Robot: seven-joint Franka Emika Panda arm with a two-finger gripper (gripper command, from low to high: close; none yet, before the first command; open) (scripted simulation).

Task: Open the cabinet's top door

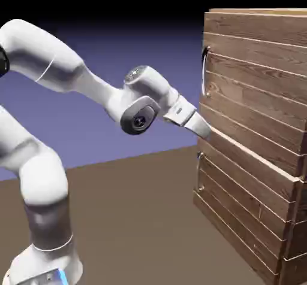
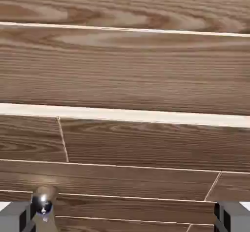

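Observation:
The cabinet [image 1: 258,158] of dark brown planks fills the exterior view's right. Its top door [image 1: 258,80] looks closed, with the slim silver bar handle [image 1: 205,71] upright near its left edge. My gripper [image 1: 205,130] is right up against the cabinet front at the top door's lower edge, well below the handle. In the hand view the top door's planks [image 2: 122,65] fill the upper half, above a pale strip [image 2: 146,115]. The gripper [image 2: 124,220] is open, its fingertips [image 2: 14,217] far apart with only wood and a small silver handle between them.
The lower plank door [image 1: 240,206] sits under the pale ledge. Its small silver handle [image 2: 44,198] shows just inside my left fingertip in the hand view. The brown table top [image 1: 138,218] stretches between the robot's base and the cabinet.

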